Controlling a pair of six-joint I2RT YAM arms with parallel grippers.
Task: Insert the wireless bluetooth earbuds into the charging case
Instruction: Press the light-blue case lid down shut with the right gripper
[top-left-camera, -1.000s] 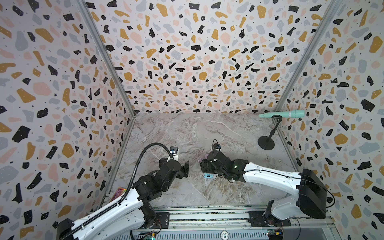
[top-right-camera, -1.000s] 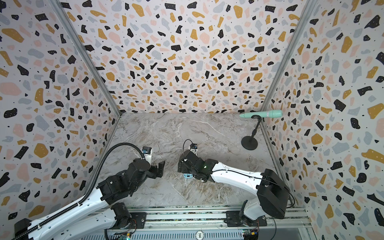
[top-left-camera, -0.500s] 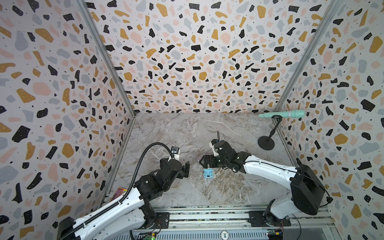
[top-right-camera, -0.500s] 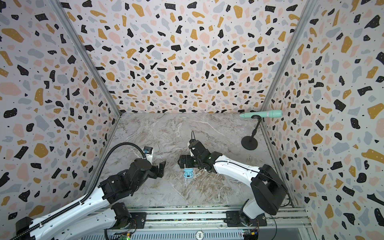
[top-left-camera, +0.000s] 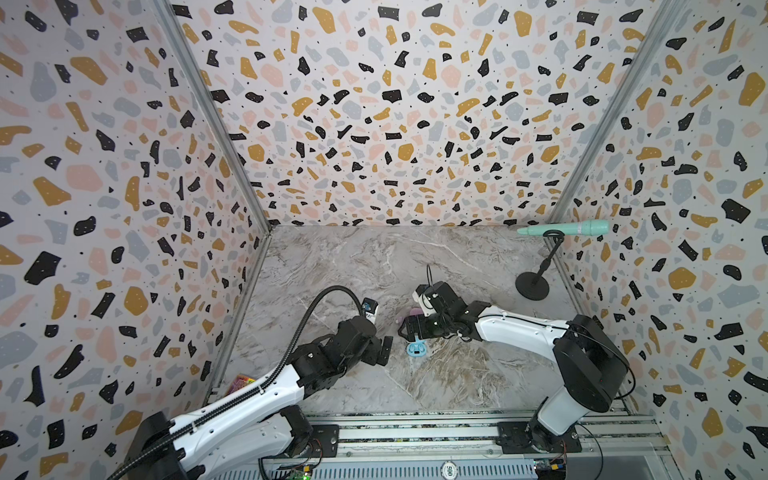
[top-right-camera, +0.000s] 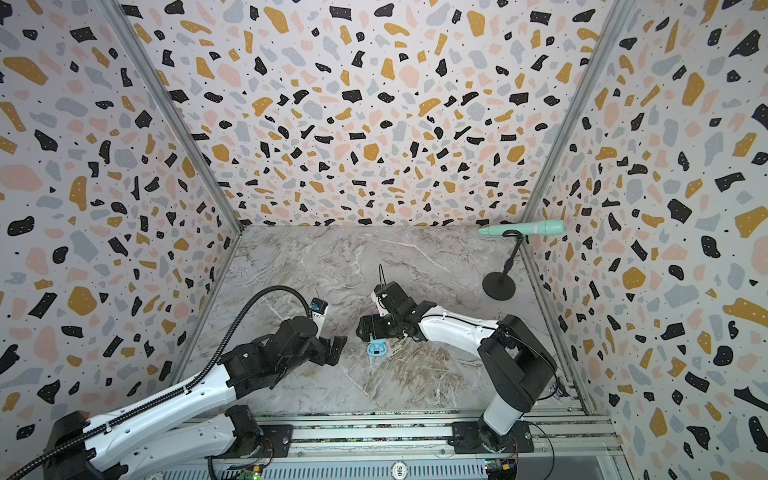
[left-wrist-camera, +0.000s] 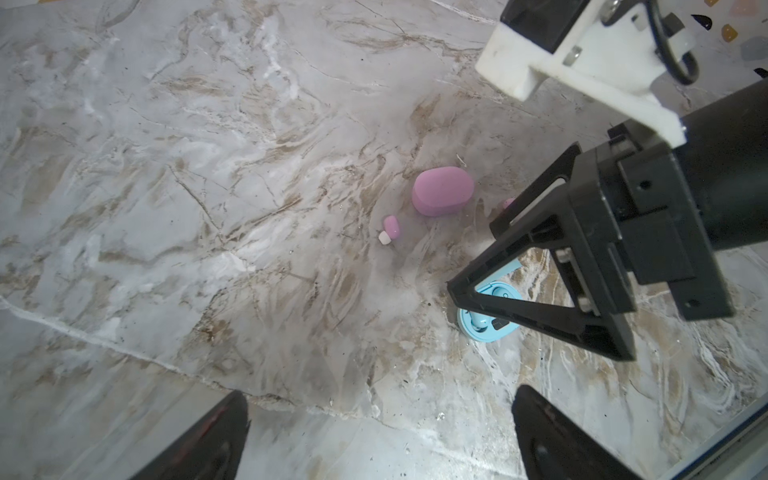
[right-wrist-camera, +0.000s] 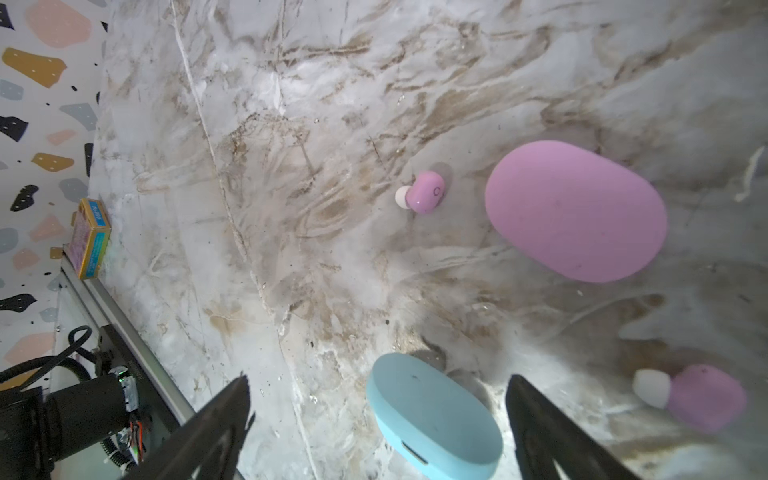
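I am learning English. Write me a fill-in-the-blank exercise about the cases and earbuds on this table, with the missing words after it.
1. The pink case is ___ (open or shut).
2. The blue case has its lid ___ (open or shut).
3. The number of pink earbuds lying loose on the table is ___.

Missing words: shut; open; two.

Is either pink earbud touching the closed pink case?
Apart. The right wrist view shows bare marble between the pink case and the first pink earbud, and again between the case and the second pink earbud.
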